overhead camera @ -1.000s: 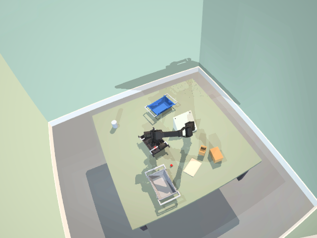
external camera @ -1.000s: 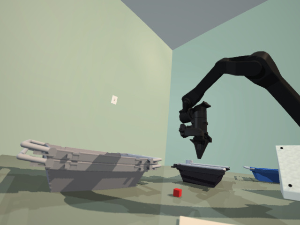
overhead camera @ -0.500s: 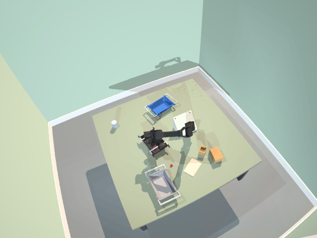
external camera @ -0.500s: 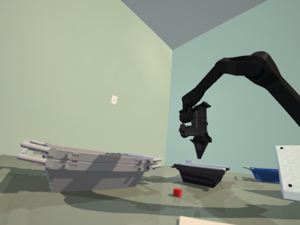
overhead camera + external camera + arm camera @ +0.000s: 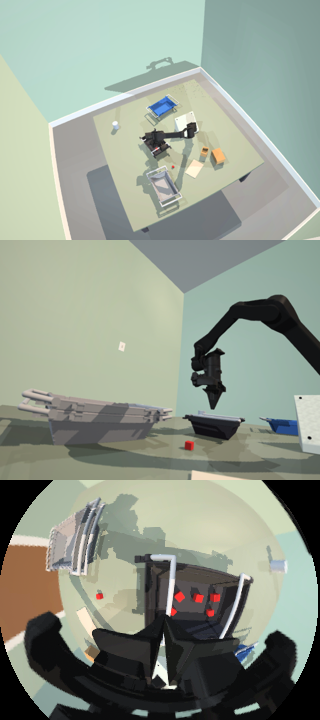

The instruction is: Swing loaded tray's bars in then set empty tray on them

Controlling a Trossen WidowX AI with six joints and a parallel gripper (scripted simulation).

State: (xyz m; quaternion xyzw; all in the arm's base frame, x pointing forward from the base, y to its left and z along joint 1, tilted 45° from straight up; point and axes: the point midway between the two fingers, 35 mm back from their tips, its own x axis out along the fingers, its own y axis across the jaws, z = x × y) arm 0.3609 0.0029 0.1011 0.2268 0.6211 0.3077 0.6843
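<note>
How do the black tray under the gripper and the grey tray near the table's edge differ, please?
The black tray holds small red blocks; the grey tray looks empty from the top view. The black tray sits directly below the shut gripper; the grey tray lies off to one side. In the exterior view the grey one looks larger, being nearer. Both have pale wire bars.

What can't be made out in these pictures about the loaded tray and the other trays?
- Top view: the arm hides most of the black loaded tray; its bars can't be read.
- Exterior view: the tray's wall hides its blocks; the white panel cuts off the blue tray.
- Wrist view: the shut gripper covers the tray's near end; any red blocks there can't be counted.
</note>
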